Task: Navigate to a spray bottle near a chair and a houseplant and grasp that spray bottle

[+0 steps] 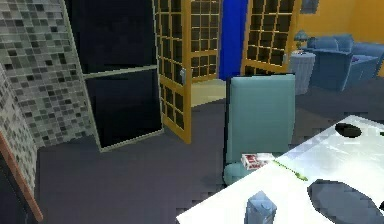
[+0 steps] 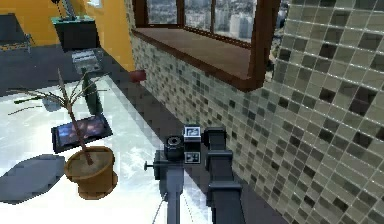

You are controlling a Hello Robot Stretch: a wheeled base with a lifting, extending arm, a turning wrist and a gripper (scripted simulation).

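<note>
Arm side view: glossy white counter (image 2: 135, 125) takes up the left half of frame. Houseplant (image 2: 88, 160), bare twigs in a brown pot, stands on it at lower left. Flat dark tablet-like slab (image 2: 80, 131) lies just above the pot. Above that, upper left-centre, an upright dark green bottle-shaped thing (image 2: 92, 95) stands on the counter; prob. the spray bottle, too small to confirm. Grey boxy item (image 2: 85, 62) sits further up. Dark grey flat blob (image 2: 30, 180) at lower left corner. Small red object (image 2: 140, 73) near the counter's upper right edge.

Arm (image 2: 222, 195) rises from bottom edge, right of centre, with two white marker squares (image 2: 190, 132) at its end. Tool (image 2: 158, 166) is left of them, at the counter's right edge and near the pot. Far end hard to make out, so can't tell whether it holds anything. Bottle-shaped thing is well apart from tool, up-left.

Right side of frame: tiled wall (image 2: 320, 130). Wood-framed window (image 2: 200, 20) at top centre.

Fwd view: the counter (image 1: 320, 160) at lower right, teal chair (image 1: 260, 115) at its upper left edge. Small red/white item (image 1: 258, 160) and a thin green item (image 1: 290, 168) lie on it. Grey-blue lump (image 1: 262, 208) at bottom. Yellow-framed glass doors (image 1: 185, 60) centre top. Blue armchair (image 1: 345, 60) upper right.
</note>
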